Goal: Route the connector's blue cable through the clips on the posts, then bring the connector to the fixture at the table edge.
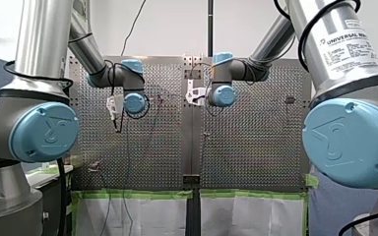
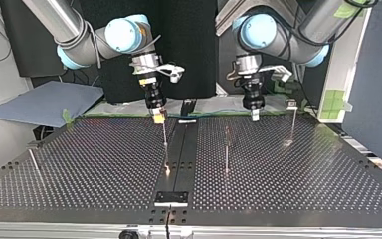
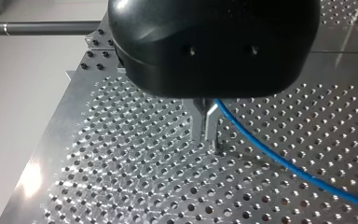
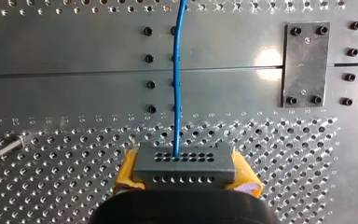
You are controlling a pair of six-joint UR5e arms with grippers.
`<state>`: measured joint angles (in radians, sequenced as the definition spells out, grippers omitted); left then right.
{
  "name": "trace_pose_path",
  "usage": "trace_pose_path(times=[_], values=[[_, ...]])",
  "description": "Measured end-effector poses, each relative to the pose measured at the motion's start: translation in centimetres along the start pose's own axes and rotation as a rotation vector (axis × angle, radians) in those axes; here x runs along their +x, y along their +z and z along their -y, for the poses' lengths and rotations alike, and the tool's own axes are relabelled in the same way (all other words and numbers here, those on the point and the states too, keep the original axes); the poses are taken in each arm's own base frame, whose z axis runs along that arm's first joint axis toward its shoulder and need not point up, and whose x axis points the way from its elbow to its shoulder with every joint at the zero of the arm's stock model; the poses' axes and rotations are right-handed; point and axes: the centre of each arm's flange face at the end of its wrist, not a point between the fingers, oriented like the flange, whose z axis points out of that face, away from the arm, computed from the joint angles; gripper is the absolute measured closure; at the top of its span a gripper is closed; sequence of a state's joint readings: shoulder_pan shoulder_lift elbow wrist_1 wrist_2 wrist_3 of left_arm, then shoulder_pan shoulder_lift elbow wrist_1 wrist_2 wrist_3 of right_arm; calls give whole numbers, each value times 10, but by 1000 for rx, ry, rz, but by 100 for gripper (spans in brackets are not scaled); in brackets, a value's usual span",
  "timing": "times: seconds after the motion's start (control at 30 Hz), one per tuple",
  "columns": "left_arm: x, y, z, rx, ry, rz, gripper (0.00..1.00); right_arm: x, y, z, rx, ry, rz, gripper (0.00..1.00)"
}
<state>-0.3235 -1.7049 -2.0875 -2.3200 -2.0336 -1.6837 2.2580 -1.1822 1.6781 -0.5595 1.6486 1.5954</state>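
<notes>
Left arm: wrist turned straight down.
Left gripper (image 3: 205,133): black body, metal fingers pinched together on the blue cable (image 3: 279,158).
Right arm: wrist down likewise.
Right gripper (image 4: 184,179): yellow-padded fingers clamped on the connector (image 4: 184,161).

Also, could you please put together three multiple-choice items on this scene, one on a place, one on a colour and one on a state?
1. Where is the connector?
A. In the fixture at the table edge.
B. Between my right tool's pads.
C. Lying loose on the table.

2. What colour are those pads?
A. Yellow.
B. Black.
C. Green.

3. How do my left tool's fingers stand?
A. Spread wide.
B. Out of view.
C. Close together.

Answers:
1 B: the right wrist view shows the pads clamping the grey block, with the blue cable leaving it.
2 A: yellow shows at both sides of the block.
3 C: the left wrist view shows only a thin gap between them.
</notes>
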Motion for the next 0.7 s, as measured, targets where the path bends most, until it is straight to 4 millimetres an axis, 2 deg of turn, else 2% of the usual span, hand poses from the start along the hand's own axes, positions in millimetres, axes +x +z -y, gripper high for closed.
trace_pose_path(times=[0.4, 0.7], values=[[-8, 22, 1, 26, 9, -5, 93, 1, 5, -6, -10, 1, -3, 100], [4, 36, 0, 54, 21, -34, 93, 2, 9, -14, -23, 6, -4, 100]])
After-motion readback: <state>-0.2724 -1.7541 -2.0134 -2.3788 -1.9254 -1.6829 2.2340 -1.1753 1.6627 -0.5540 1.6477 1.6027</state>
